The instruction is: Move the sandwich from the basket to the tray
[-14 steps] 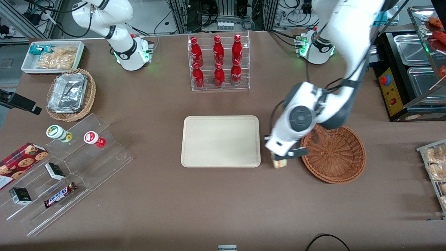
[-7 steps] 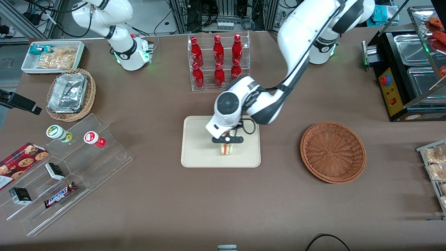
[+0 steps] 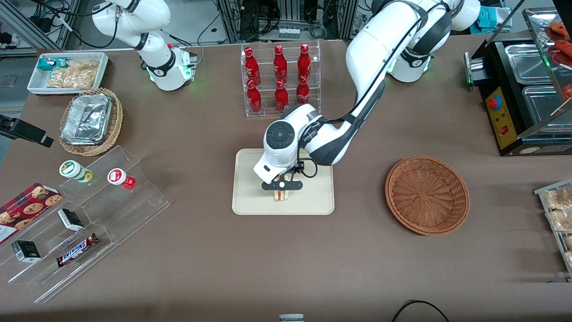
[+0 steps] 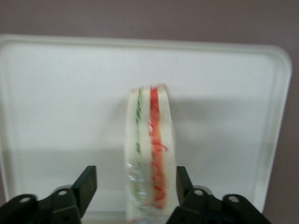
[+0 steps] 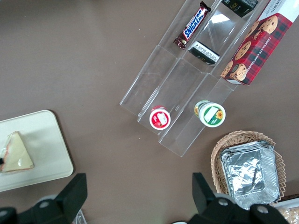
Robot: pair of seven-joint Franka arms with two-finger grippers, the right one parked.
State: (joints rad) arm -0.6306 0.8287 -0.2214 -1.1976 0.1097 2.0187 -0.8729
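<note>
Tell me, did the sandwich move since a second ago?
Yes. The sandwich, between the pincer's fingers, went from beside the basket to over the tray.

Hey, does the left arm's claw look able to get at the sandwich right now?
Probably yes: the claw is open and straddles the sandwich standing on the tray, with nothing in between.

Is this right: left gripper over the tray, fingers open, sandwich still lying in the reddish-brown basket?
Not quite. The basket holds nothing; the sandwich stands on the tray between the open fingers of the left gripper, as the left wrist view shows. The rest holds.
</note>
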